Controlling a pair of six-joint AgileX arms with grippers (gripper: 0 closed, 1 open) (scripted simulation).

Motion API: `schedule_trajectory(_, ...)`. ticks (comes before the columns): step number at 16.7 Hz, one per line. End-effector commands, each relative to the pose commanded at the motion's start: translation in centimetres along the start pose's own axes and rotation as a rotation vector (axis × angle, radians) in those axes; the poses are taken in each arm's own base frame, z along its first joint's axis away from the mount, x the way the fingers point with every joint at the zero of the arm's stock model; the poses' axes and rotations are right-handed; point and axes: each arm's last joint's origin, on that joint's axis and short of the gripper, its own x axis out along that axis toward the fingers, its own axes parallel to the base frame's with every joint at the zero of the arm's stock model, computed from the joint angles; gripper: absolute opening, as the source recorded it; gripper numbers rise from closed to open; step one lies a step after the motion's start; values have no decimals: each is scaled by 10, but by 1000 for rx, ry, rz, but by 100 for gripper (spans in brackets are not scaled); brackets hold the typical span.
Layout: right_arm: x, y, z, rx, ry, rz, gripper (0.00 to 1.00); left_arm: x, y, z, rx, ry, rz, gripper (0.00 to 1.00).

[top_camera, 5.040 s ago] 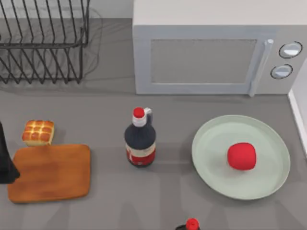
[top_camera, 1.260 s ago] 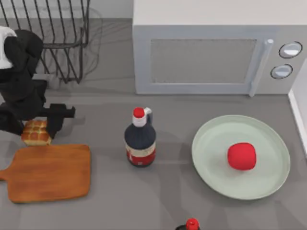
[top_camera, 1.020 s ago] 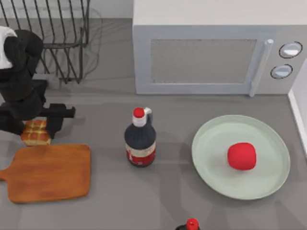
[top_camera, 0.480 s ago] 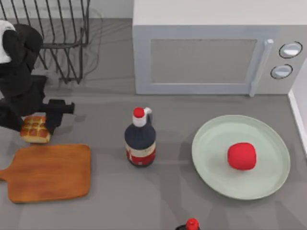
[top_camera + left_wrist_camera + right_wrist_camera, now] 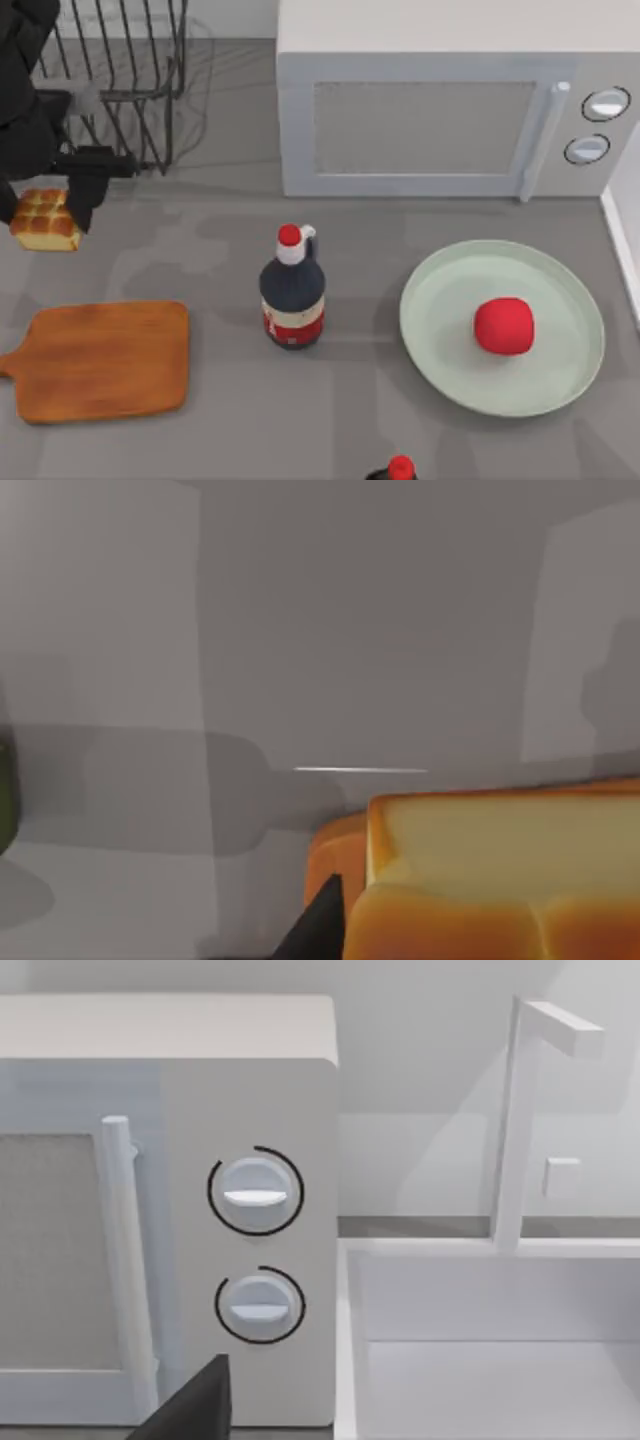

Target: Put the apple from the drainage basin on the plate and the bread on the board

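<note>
**Carry the bread over the board, then lower flat**

The left gripper pinches the bread by its sides and holds it off the table, at the top view's far left, beside the wire rack. In the left wrist view the bread's pale side and glossy top sit right against a dark fingertip, so the grasp looks firm.

The board lies nearer the front edge, apart from the bread. The move, as I judge it, is a short carry toward the board's middle, keeping the loaf level and clear of the rack's wires, then a slow descent until it rests flat before the fingers part. Aim away from the handle end so it lands well inside the edge.

The apple already sits on the plate at the right; the bottle stands between and is out of the path. The right gripper is parked by the microwave; I cannot tell how its fingers stand.
</note>
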Motion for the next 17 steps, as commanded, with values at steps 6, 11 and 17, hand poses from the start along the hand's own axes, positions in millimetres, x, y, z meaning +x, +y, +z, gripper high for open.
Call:
schedule_trajectory(6, 0, 0, 0, 0, 0, 0, 100, -2, 0, -1, -1, -2, 1, 0)
schedule_trajectory(11, 0, 0, 0, 0, 0, 0, 100, 1, -10, -28, -15, -17, 0, 0)
schedule_trajectory(17, 0, 0, 0, 0, 0, 0, 100, 22, -20, -73, -34, 23, 5, 0)
